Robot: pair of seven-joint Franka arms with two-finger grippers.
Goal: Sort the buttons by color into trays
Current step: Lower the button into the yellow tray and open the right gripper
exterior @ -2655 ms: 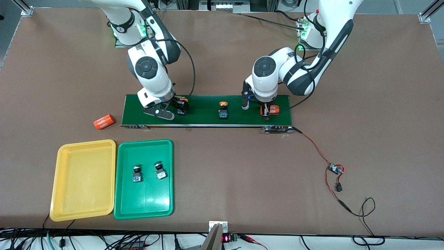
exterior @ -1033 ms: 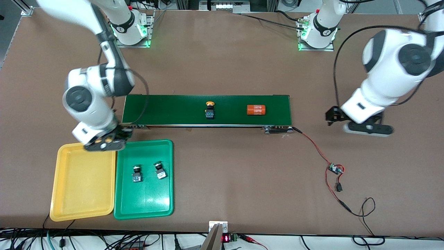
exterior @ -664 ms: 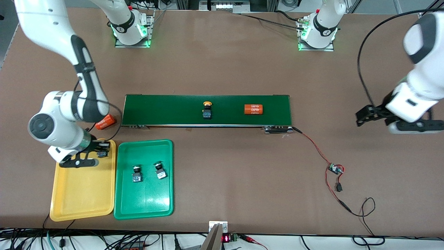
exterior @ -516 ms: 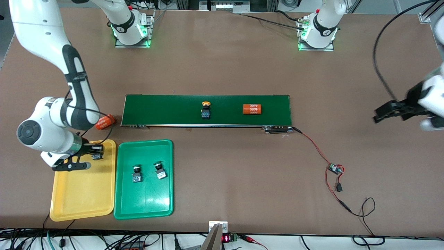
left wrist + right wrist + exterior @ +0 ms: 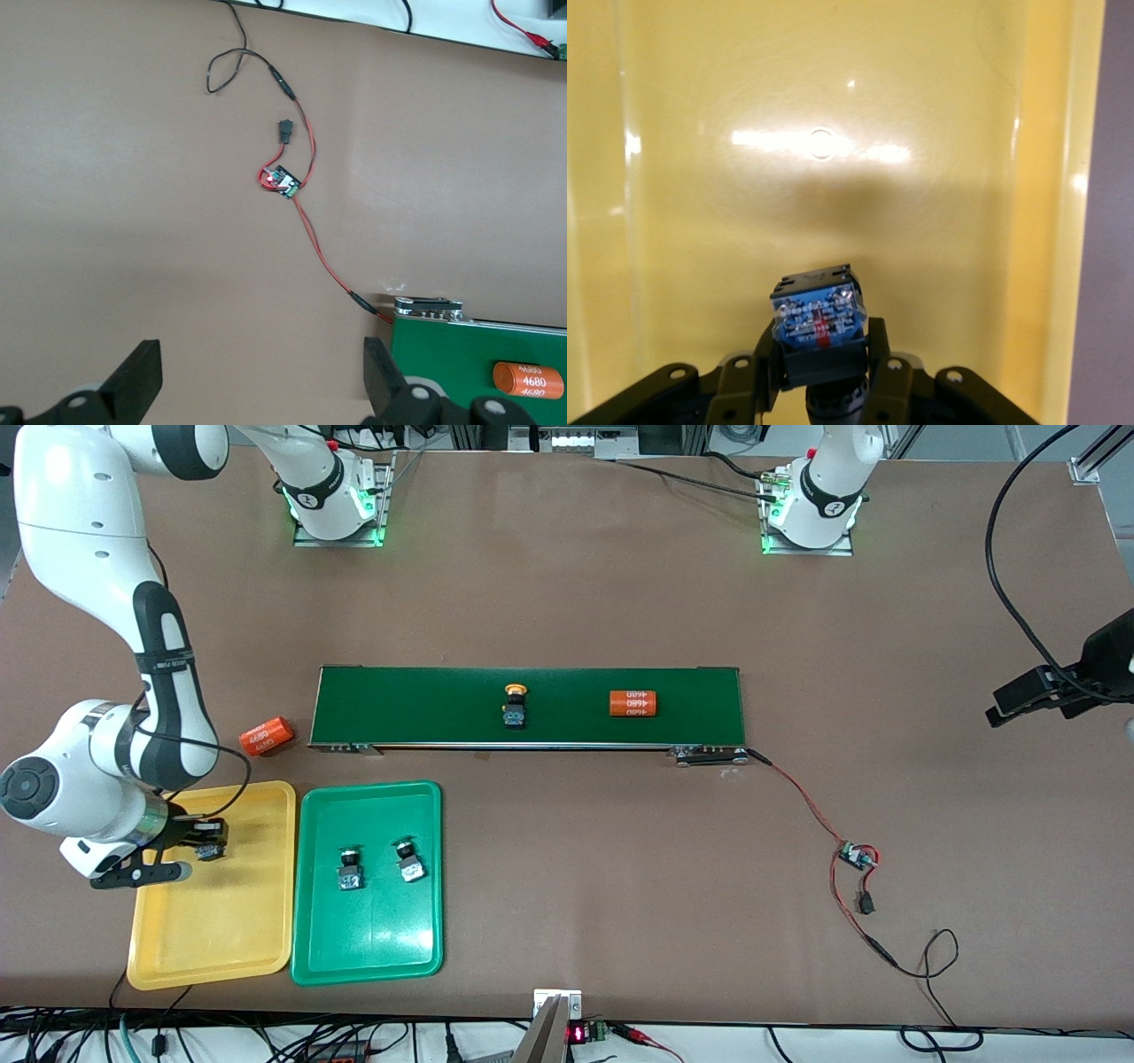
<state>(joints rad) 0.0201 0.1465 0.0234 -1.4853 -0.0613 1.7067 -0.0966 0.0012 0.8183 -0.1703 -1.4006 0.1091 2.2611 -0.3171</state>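
Observation:
My right gripper (image 5: 205,840) is shut on a button (image 5: 817,319) with a black-and-blue body and holds it low over the yellow tray (image 5: 221,921). The tray's floor fills the right wrist view (image 5: 833,159). The held button's cap is hidden. Two buttons (image 5: 351,868) (image 5: 408,861) lie in the green tray (image 5: 372,948) beside the yellow one. A yellow-capped button (image 5: 514,706) stands on the dark green conveyor belt (image 5: 416,704). My left gripper (image 5: 1010,701) is open and empty (image 5: 261,381) over bare table at the left arm's end.
An orange cylinder (image 5: 633,703) lies on the belt, and shows in the left wrist view (image 5: 529,378). Another orange cylinder (image 5: 266,736) lies on the table off the belt's end. A red-and-black wire with a small circuit board (image 5: 858,856) runs from the belt toward the front camera.
My right gripper carried a button from the belt to over the yellow tray. My left gripper left an orange cylinder on the belt and swung away. Belt items drifted toward the right arm's end.

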